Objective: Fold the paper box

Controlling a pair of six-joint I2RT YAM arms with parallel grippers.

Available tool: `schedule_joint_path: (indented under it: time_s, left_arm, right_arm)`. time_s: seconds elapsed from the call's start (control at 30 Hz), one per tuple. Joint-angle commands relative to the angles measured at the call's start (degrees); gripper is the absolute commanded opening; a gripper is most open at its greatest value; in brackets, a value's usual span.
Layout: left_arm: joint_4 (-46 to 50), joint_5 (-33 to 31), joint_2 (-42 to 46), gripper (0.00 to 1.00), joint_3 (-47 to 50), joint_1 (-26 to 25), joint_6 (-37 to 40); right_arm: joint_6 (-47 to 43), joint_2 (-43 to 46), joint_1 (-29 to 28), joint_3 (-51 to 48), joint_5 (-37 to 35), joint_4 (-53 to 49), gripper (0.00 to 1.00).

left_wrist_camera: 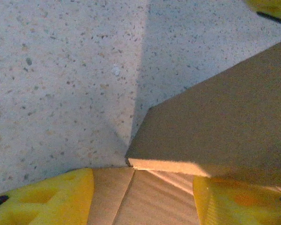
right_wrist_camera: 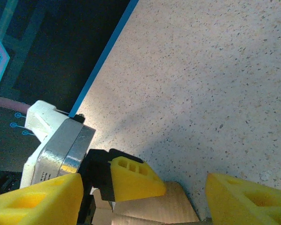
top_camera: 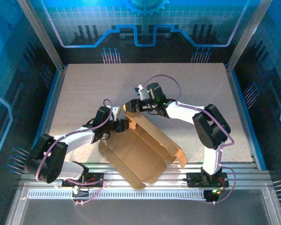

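Observation:
The paper box [top_camera: 147, 150] is brown cardboard, partly folded, lying near the table's front middle with one long wall standing and a flap [top_camera: 180, 157] sticking out on the right. My left gripper [top_camera: 123, 124] is at the box's far left corner. In the left wrist view its yellow fingers [left_wrist_camera: 42, 199] stand apart with a creased cardboard panel [left_wrist_camera: 140, 197] between them and a raised flap [left_wrist_camera: 225, 122] to the right. My right gripper [top_camera: 131, 107] hovers open just beyond that same corner. Between its fingertips [right_wrist_camera: 37, 201] shows the left gripper's finger [right_wrist_camera: 136, 180] on the cardboard [right_wrist_camera: 178, 208].
The speckled grey table [top_camera: 196, 84] stretches behind and beside the box. Blue-lit walls and metal posts [top_camera: 42, 33] enclose it. The box's near corner [top_camera: 140, 185] overhangs the rail at the front edge. The two grippers are very close together.

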State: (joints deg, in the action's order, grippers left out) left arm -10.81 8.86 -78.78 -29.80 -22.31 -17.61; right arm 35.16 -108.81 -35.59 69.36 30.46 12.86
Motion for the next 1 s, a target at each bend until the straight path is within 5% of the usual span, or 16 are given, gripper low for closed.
schedule_joint_path:
  time_s: [0.0,0.4,0.97]
  left_arm:
    - [-4.49,-2.07,-1.19,0.58,-2.92,-0.63,0.39]
    - [-10.38,-10.86,-1.92,0.56,-2.93,-3.24,-2.28]
    - [-10.03,-6.7,-2.45,0.71,-5.97,-4.23,5.0]
  right_arm:
    - [0.73,-2.12,0.43,-0.11,1.94,-2.23,0.68]
    - [3.45,-4.15,1.23,0.65,4.65,-0.32,0.63]
    - [7.55,-4.91,6.04,1.34,7.46,-1.69,0.67]
